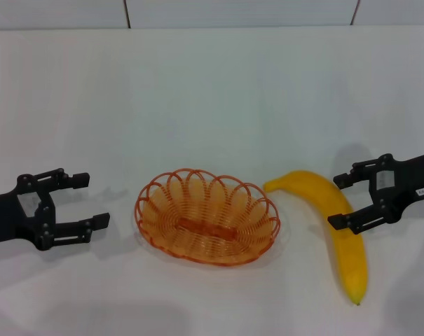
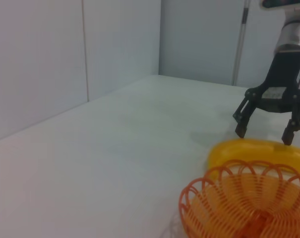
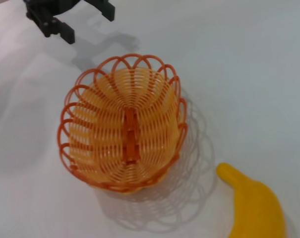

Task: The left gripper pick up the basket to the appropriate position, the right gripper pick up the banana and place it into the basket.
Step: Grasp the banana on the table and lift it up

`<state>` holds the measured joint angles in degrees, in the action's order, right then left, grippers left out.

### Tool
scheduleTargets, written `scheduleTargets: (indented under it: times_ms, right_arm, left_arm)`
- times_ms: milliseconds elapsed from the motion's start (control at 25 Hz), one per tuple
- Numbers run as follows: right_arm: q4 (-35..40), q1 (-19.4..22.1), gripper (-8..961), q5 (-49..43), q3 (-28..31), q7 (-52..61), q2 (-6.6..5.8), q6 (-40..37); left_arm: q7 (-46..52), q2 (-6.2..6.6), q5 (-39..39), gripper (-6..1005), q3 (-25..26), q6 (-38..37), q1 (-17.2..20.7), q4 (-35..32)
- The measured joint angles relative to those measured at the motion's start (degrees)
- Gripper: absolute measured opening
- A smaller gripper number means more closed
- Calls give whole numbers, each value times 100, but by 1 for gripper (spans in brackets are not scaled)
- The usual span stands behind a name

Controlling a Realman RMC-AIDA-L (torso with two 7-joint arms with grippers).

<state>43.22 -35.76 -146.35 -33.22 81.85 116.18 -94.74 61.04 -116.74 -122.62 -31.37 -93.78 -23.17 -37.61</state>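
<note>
The basket [image 1: 207, 216] sits flat on the white table [image 1: 197, 91], near the front centre of the work area, with nothing inside it. The banana [image 1: 331, 224] lies on the table just to the right of the basket, curved, with one pointed end near the basket's rim and the other end toward the front edge; the two do not appear to touch. The left gripper [image 1: 89, 201] is to the left of the basket, apart from it, with its two fingers spread wide and holding nothing; the fingertips point toward the basket. The right gripper [image 1: 341, 201] is at the banana's right side, fingers spread wide and empty, one fingertip over the banana's middle in the head view. In the left wrist view the right gripper [image 2: 264, 133] hangs above the banana [image 2: 254, 151] with both fingertips pointing down, and whether they touch the fruit cannot be determined. In the right wrist view the basket [image 3: 122, 124] fills the centre, with the banana [image 3: 254, 208] beside it and the left gripper [image 3: 85, 22] beyond.
</note>
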Motion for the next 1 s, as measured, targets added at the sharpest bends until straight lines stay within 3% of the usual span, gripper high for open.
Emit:
scheduleTargets:
  times_ms: [1000]
  right_arm:
    - [-230,-73,883,-52,0,79,-9,353]
  left_arm:
    - [19,2,7,841,0,0,4,-1]
